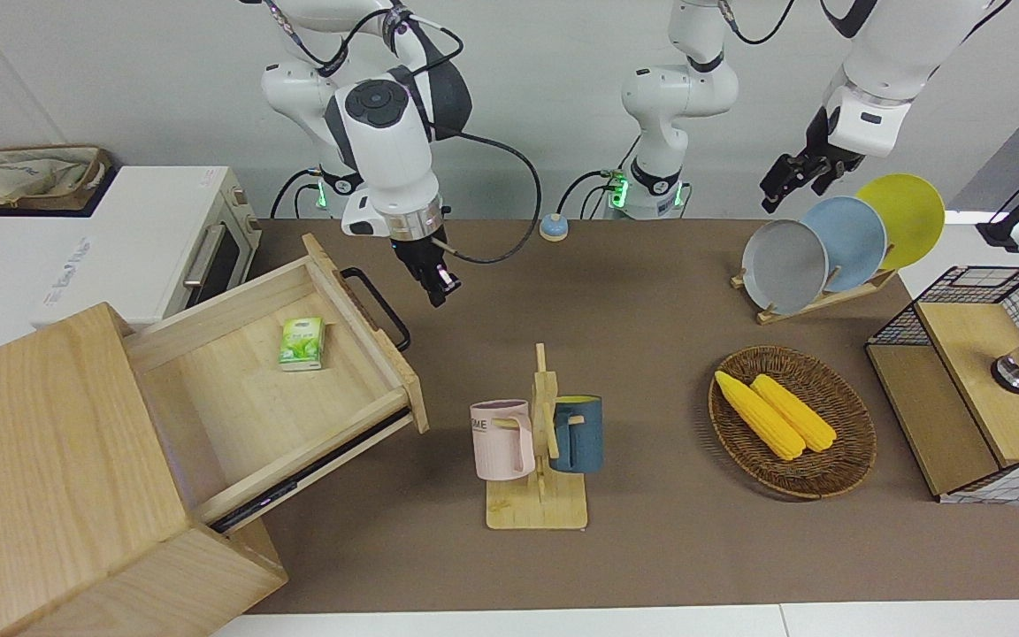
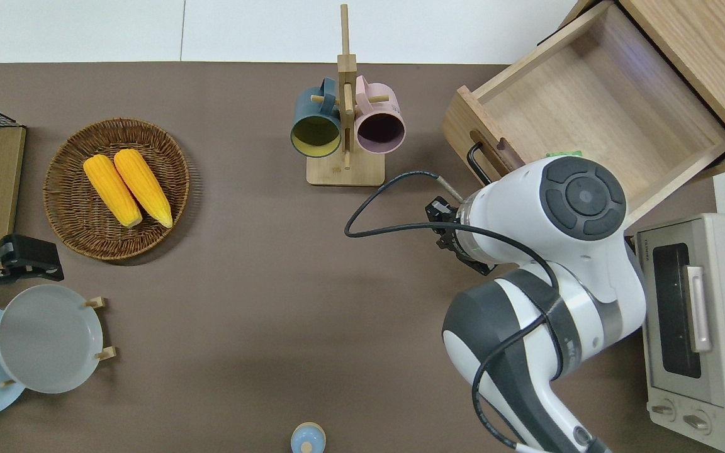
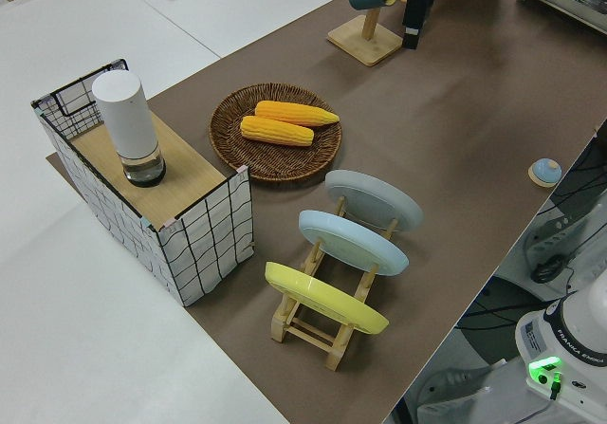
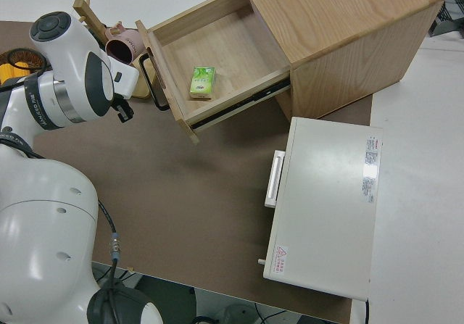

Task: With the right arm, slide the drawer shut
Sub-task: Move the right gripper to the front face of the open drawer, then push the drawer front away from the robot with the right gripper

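Observation:
The light-wood drawer (image 1: 244, 389) stands pulled far out of its box cabinet (image 1: 49, 478), with the black loop handle (image 1: 377, 305) on its front. A small green packet (image 1: 302, 343) lies inside. My right gripper (image 1: 437, 290) hangs shut and empty over the brown mat, in front of the drawer, a short way from the handle and not touching it. In the right side view the gripper (image 4: 125, 114) is level with the handle (image 4: 154, 85). In the overhead view the arm's wrist (image 2: 494, 226) hides the gripper and part of the drawer (image 2: 595, 107). The left arm (image 1: 863, 106) is parked.
A mug rack (image 1: 538, 442) with a pink and a blue mug stands mid-table. A wicker basket (image 1: 837, 478) holds two corn cobs. A plate rack (image 1: 828, 248), a wire crate (image 1: 969, 380), a white oven (image 1: 120, 243) and a small blue knob (image 1: 553, 227) are also on the table.

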Tool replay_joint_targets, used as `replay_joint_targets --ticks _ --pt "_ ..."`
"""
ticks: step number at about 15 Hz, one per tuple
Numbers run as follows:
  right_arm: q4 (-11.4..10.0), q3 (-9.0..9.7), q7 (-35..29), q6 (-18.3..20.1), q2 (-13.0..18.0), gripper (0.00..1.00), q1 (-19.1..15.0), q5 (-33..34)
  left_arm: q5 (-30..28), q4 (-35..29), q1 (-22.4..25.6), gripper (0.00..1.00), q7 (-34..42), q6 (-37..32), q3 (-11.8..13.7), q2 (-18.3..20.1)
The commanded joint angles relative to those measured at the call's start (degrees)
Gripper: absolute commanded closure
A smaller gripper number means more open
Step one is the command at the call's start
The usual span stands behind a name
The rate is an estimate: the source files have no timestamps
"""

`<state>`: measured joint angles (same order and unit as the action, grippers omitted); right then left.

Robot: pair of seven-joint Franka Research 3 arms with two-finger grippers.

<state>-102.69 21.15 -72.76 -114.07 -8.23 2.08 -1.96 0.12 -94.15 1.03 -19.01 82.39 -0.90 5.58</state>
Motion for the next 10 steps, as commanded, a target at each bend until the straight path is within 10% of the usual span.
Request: replay_joint_targets --ticks 1,10 --pt "0.2 -0.32 -1.5 -2.3 -1.3 1.0 -0.2 2.0 -0.2 0.0 -0.2 0.01 0.6 -0.1 0.3 0.5" --pt "4.9 -1.72 -1.3 -2.3 -4.8 1.0 -1.0 5.2 -0.2 0.0 -0.2 0.01 0.6 -0.1 0.3 0.5"
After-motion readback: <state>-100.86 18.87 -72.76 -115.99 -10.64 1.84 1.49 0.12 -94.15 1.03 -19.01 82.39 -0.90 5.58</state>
